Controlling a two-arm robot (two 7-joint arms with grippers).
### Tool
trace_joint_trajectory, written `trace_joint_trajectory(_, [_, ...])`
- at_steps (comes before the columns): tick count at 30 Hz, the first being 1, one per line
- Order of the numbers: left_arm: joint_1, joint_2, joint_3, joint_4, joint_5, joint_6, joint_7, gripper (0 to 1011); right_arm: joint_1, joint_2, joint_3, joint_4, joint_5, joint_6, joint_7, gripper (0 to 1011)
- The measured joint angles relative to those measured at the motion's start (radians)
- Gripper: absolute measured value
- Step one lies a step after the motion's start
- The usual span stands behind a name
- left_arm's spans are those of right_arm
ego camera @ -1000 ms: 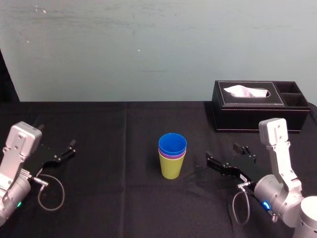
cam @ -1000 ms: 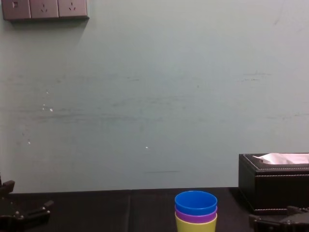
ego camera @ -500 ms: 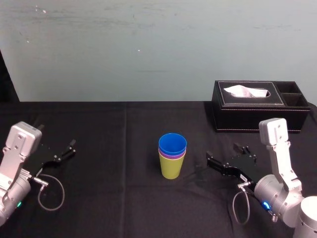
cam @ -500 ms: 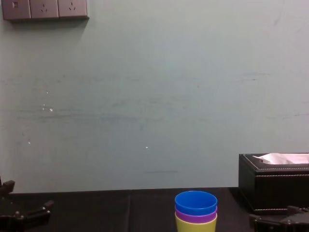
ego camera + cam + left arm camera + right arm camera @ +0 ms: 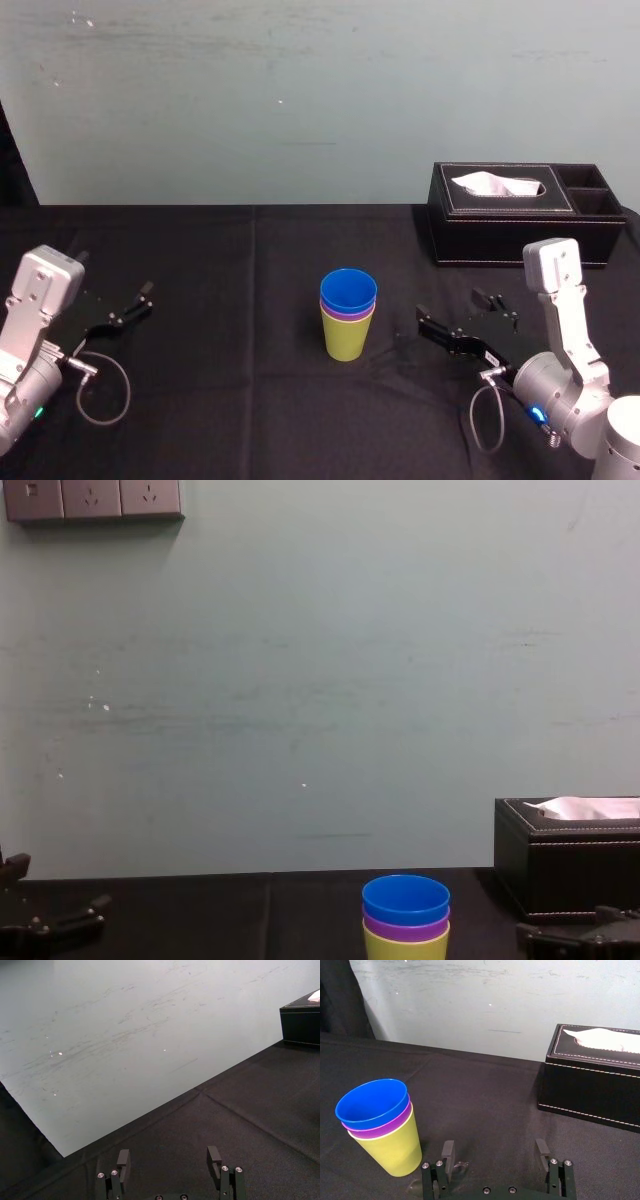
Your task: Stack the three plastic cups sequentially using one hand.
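The three plastic cups stand nested upright at the table's middle: lime-green cup (image 5: 347,337) at the bottom, purple cup (image 5: 347,314) in it, blue cup (image 5: 348,290) on top. The stack also appears in the right wrist view, with the blue cup (image 5: 371,1103) uppermost, and in the chest view, again with the blue cup (image 5: 405,899) on top. My right gripper (image 5: 451,307) hovers low to the right of the stack, apart from it, open with nothing between its fingers (image 5: 448,1150). My left gripper (image 5: 118,286) rests open at the far left, its fingers (image 5: 123,1157) empty.
A black tissue box (image 5: 520,212) with white tissue stands at the back right, behind the right arm; the right wrist view shows this tissue box (image 5: 594,1080) too. Black cloth (image 5: 250,260) covers the table. A pale wall rises behind it.
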Motion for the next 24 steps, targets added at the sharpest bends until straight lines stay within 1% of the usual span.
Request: trace_joint_trajectory(24, [0.0, 0.0, 0.0, 0.0, 0.0, 0.0, 0.0, 1000, 0.0, 0.0, 0.0, 0.0, 0.0, 0.0, 0.0, 1003])
